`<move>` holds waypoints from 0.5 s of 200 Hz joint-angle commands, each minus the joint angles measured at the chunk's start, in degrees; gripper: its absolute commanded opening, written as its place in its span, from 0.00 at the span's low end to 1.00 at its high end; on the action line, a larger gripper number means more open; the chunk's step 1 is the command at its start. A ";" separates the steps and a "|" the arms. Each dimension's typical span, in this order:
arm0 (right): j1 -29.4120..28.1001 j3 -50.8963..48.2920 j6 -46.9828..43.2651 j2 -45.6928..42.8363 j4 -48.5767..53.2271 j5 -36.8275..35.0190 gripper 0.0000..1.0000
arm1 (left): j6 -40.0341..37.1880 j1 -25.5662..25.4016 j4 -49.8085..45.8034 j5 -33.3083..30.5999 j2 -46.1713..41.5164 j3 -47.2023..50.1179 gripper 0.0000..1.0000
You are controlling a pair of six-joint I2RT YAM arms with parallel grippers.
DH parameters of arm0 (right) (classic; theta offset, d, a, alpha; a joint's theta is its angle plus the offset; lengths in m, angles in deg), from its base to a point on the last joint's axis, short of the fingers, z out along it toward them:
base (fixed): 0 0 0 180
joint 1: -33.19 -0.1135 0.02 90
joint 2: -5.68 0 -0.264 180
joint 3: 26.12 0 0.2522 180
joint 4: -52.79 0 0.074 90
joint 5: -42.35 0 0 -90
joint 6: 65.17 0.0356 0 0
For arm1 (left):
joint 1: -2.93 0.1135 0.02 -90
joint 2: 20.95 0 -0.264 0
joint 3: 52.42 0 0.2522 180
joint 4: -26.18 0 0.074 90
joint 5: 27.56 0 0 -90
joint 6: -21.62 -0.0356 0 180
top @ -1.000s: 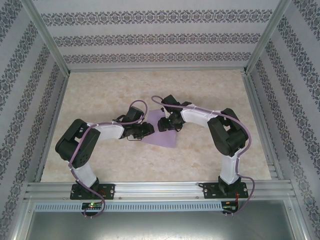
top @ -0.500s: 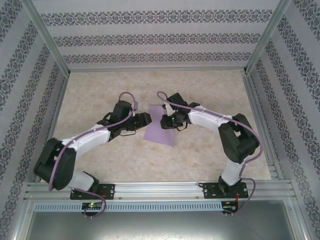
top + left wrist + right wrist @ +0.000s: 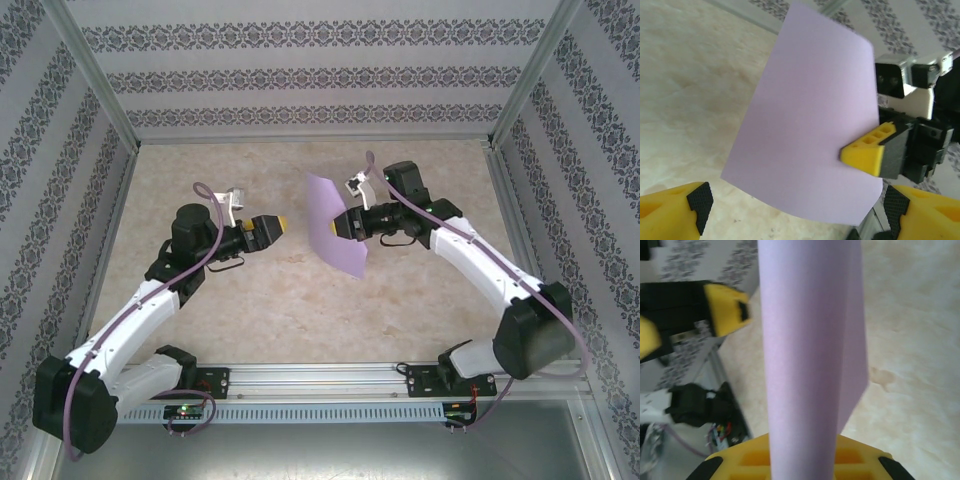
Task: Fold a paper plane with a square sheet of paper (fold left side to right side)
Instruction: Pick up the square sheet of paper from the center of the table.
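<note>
The square sheet of paper is off the surface and hangs nearly upright in the air above the middle of the table, lilac and unmarked; my right gripper is clamped on its right-hand edge, one yellow finger lying against the face that the left wrist camera sees; my left gripper stands just to the left of the sheet with its jaws spread wide, touching nothing.

As for progress, I judge it early; no paper plane shape shows, no pointed nose, no wings; the sheet bows in a soft curve. From my right wrist a second layer seems to lie behind the near one, so it may be doubled over left to right, but I cannot tell whether that is a pressed crease or only a curl. On that reading, the first fold is at best begun and not set flat; the nose folds, the wing folds and the centre crease are all left, and the sheet would have to lie on the table again for any of them.

The table is pale, marbled beige stone-look, smooth and matte; around it stand walls papered in grey and white ornamental stripes, held in an aluminium frame whose near rail carries my two bases.
</note>
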 commanded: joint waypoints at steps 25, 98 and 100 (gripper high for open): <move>0.08 2.61 -1.83 -5.02 1.86 14.76 0.18 | -0.06 0.57 12.50 10.55 2.83 -3.18 0.92; -0.51 3.78 -0.18 -7.88 0.16 21.95 0.18 | 4.04 0.12 21.70 17.04 6.41 -4.48 0.90; -0.46 3.80 -0.05 -7.87 0.20 22.11 0.18 | 4.03 0.12 21.64 17.06 6.44 -4.51 0.89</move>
